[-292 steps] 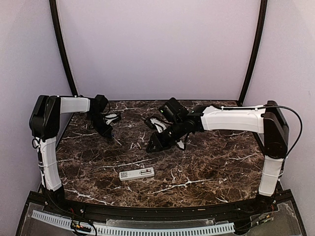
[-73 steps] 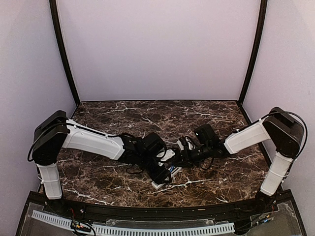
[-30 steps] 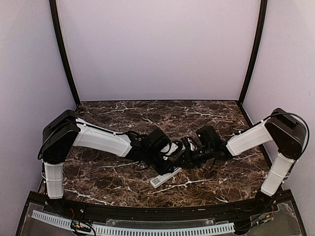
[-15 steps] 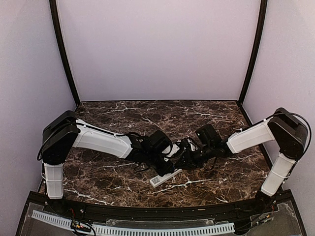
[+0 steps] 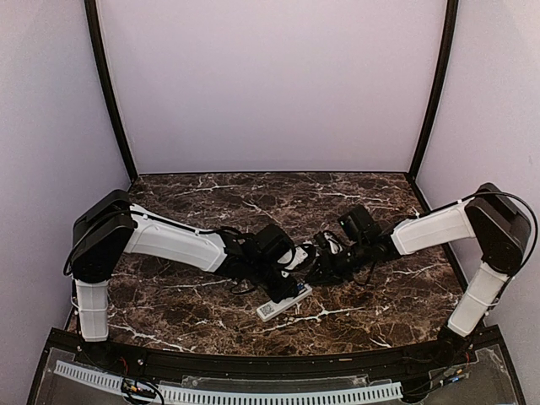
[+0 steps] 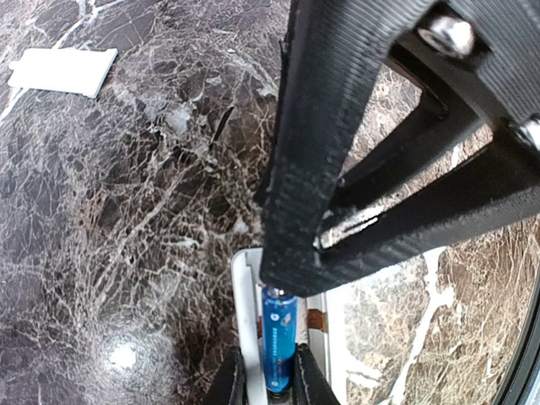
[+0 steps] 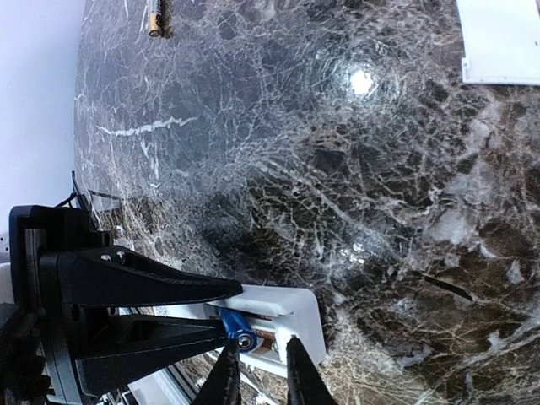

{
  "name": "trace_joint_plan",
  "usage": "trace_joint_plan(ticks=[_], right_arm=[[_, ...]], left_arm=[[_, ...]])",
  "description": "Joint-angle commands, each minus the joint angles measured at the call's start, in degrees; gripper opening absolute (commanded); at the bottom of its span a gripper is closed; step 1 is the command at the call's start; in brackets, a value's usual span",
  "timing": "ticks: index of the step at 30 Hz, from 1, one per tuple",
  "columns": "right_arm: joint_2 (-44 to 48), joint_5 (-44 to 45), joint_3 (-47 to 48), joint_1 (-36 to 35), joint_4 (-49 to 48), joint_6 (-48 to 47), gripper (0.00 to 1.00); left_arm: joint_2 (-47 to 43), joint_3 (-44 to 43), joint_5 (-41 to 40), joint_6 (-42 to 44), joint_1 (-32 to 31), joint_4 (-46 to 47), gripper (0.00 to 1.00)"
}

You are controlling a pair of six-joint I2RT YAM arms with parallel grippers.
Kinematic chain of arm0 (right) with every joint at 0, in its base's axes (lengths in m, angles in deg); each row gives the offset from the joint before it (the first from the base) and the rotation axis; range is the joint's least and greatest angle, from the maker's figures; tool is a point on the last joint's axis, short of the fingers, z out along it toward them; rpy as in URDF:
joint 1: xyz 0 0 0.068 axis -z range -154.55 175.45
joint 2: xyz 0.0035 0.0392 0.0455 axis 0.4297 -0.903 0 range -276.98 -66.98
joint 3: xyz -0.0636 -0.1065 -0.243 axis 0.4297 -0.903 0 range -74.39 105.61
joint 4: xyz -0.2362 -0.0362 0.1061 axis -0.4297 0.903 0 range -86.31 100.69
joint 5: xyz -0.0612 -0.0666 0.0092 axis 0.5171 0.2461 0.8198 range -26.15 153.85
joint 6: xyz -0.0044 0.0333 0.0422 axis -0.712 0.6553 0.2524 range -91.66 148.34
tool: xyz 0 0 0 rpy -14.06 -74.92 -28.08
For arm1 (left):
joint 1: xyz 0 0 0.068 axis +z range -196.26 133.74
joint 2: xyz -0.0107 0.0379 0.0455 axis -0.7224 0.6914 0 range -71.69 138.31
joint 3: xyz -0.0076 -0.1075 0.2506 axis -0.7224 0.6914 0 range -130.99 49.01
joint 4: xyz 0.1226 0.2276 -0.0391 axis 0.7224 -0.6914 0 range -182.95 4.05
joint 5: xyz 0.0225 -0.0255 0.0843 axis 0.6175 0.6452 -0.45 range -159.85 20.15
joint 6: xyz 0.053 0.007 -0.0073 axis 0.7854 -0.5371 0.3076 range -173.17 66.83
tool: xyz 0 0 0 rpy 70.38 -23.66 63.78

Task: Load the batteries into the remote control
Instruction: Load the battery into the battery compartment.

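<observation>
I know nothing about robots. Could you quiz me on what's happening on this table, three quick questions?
1. True or false: the blue battery sits in the remote control's open compartment.
2. The white cover plate lies: A) on the remote; B) on the table, apart from the remote; C) in a gripper.
3. Fill in: the tabletop looks like dark ____.
Key: 1 true; 2 B; 3 marble.
</observation>
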Motion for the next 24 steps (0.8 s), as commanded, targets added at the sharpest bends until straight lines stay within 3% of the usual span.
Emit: trace_joint_plan(ticks=[1,24], right_arm=[[0.98,-2.07,0.28,0.20,-1.43,-0.45,0.14],[-3.14,-3.49,-1.97,-0.71,-7.41,1.14,0.04]], left_arm=[[1.70,2.59,-0.05,1.54,-0.52,-5.52,0.00],[2.68,1.89,0.21,1.94,-0.54,-6.16,0.00]])
